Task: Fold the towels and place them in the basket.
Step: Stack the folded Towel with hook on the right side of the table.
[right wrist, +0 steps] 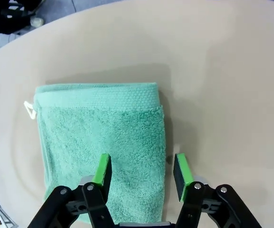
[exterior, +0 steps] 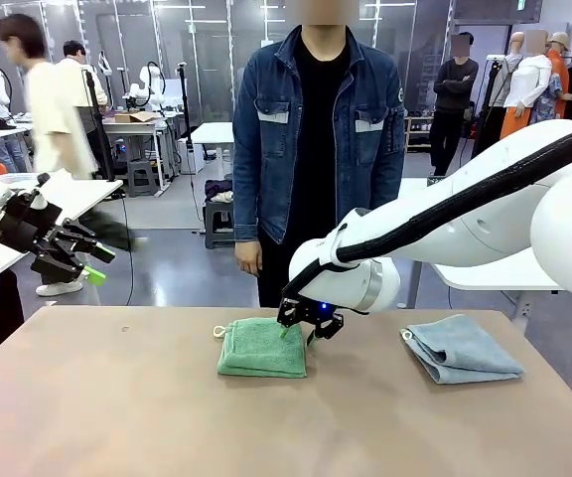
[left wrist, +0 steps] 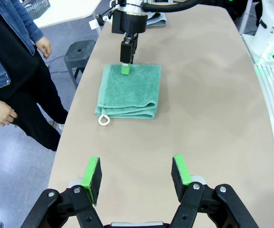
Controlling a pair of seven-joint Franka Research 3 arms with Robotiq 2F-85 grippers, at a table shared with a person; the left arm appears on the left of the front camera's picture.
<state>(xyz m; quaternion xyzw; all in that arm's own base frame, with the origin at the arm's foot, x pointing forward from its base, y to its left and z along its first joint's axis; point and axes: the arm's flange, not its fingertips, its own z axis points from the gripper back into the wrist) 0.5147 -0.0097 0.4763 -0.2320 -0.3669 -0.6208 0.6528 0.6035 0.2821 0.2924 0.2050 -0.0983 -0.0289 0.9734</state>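
Note:
A folded green towel (exterior: pixel 261 348) lies at the table's middle, its white corner loop at its left. My right gripper (exterior: pixel 299 333) hangs just over the towel's far right corner. In the right wrist view my right gripper (right wrist: pixel 141 171) is open, one finger over the green towel (right wrist: pixel 99 142) and the other over bare table beside its edge. A folded light blue towel (exterior: pixel 462 348) lies on the table's right part. My left gripper (exterior: pixel 92 263) is open and held high beyond the table's left edge, holding nothing. The left wrist view shows my left gripper (left wrist: pixel 136 175) well short of the green towel (left wrist: pixel 130 90). The basket is on a white table at the top left of the left wrist view.
A person in a denim jacket (exterior: pixel 316 129) stands at the far side of the brown table (exterior: pixel 117 417), arms hanging. The right arm's white links (exterior: pixel 465 219) reach in low from the right over the blue towel. The table's front and left parts are bare.

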